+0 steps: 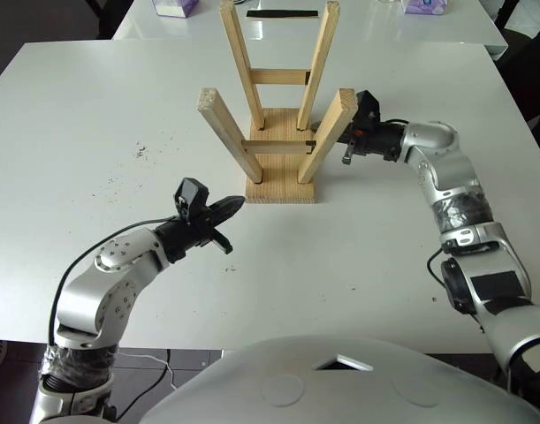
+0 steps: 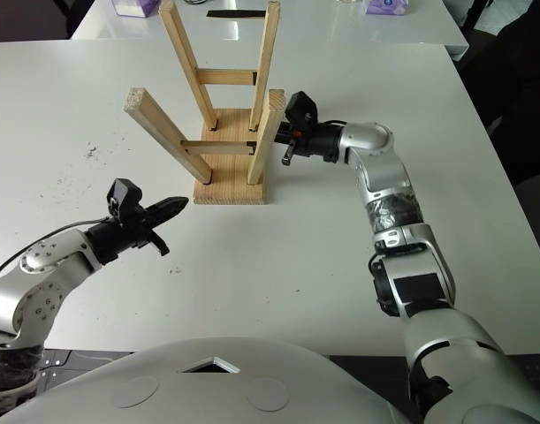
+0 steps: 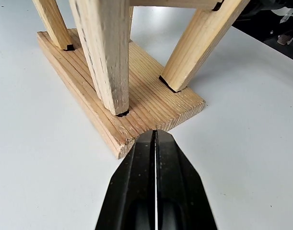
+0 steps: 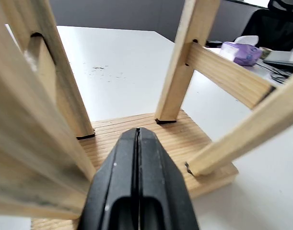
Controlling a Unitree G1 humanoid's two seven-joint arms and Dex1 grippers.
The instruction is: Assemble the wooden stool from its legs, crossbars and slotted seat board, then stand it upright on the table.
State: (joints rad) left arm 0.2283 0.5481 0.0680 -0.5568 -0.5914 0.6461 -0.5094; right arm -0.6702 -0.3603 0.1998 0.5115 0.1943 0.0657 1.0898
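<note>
Wooden stool (image 1: 278, 132) sits upside down, seat board (image 1: 281, 188) flat on the table (image 1: 93, 106); my left gripper (image 3: 155, 143) is pinched shut, empty, by the board's corner; my right gripper (image 4: 138, 143) is likewise shut between the legs (image 1: 321, 66), maybe touching one; any sideways nudge could topple it.

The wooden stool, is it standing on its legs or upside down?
Upside down. The stool rests on its seat board, flat on the table, with four legs pointing up.
</note>
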